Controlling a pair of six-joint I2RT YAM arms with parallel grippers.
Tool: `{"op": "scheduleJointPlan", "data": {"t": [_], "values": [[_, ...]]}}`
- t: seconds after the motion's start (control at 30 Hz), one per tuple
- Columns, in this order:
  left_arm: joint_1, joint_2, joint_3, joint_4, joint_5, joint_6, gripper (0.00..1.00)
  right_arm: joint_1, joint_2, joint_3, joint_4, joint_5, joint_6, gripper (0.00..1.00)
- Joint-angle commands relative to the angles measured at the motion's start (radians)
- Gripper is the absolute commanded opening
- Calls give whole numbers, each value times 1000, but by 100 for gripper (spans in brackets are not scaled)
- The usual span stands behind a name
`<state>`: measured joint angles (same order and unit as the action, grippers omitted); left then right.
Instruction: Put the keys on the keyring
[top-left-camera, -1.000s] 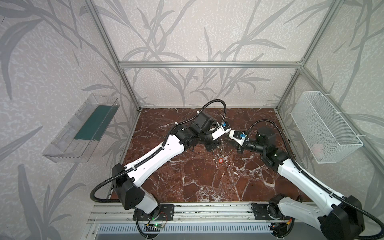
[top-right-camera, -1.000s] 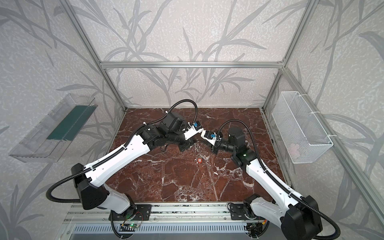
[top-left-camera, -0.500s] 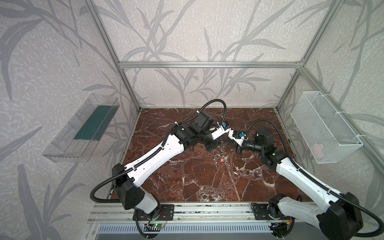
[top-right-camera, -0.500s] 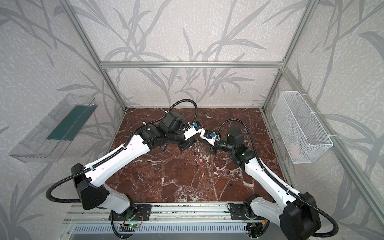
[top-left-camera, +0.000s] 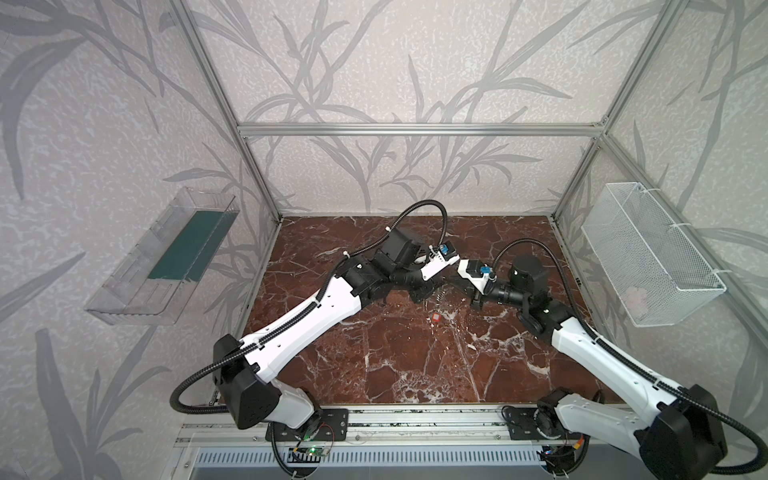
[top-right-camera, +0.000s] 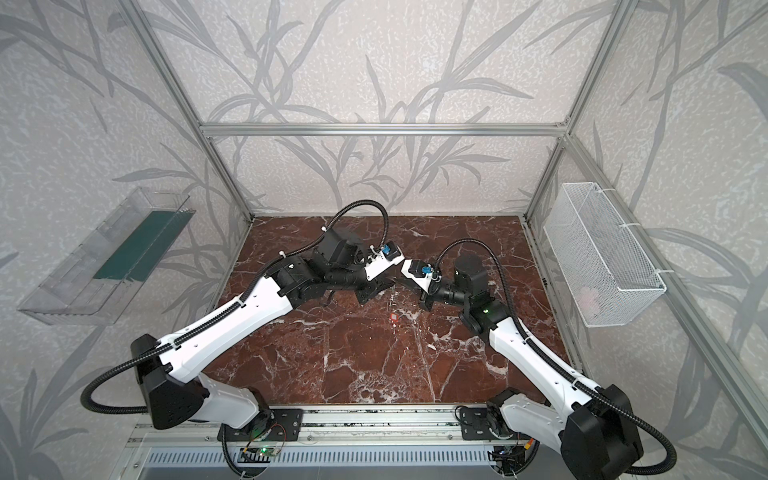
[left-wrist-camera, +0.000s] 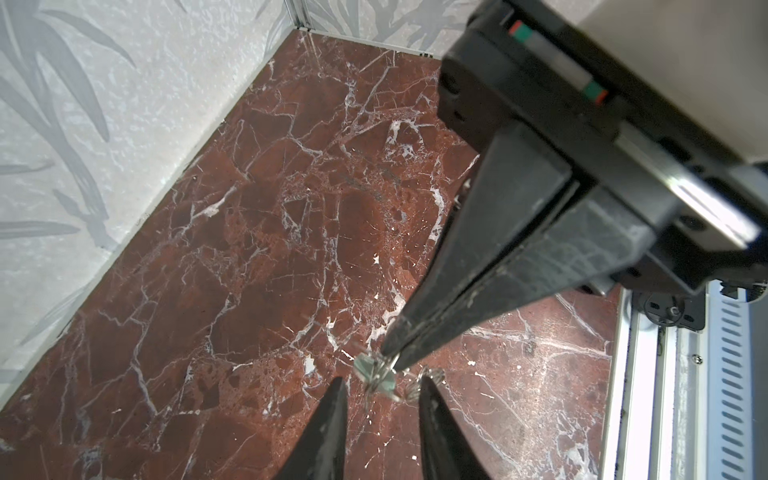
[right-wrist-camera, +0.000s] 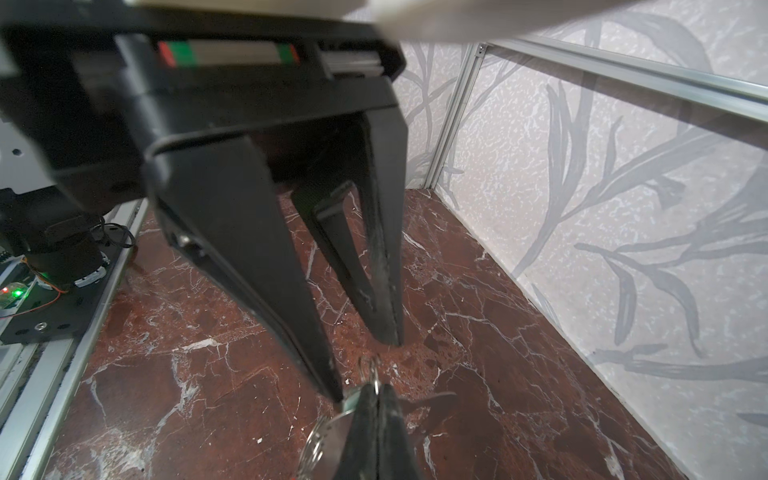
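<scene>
My right gripper is shut on a small flat silver piece with wire rings, the keyring, and holds it a little above the marble floor. In the left wrist view the keyring hangs at the right gripper's tip, between the parted fingers of my left gripper, which is open and touches nothing. Both top views show the left gripper and right gripper meeting tip to tip at mid-floor. A small red-orange square shows just in front of them.
A clear plastic tray hangs on the left wall and a white wire basket on the right wall. An aluminium rail runs along the floor's front edge. Frame posts stand at the back corners.
The right gripper has edged toward the left one and closed on the keyring. The left gripper's jaws have parted.
</scene>
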<state>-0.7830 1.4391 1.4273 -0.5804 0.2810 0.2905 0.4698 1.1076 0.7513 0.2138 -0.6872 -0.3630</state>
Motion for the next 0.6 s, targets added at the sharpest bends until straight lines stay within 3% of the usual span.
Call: {"op": "scheduleJointPlan", "data": {"t": [0.0, 0.27, 0.57], "values": [[18, -63, -45, 92, -12, -22, 39, 4, -34, -17, 108, 8, 58, 0], [52, -161, -189, 206, 30, -49, 39, 3, -32, -27, 178, 3, 114, 0], [51, -169, -255, 328, 66, -70, 39, 3, -48, -26, 193, 6, 139, 0]]}}
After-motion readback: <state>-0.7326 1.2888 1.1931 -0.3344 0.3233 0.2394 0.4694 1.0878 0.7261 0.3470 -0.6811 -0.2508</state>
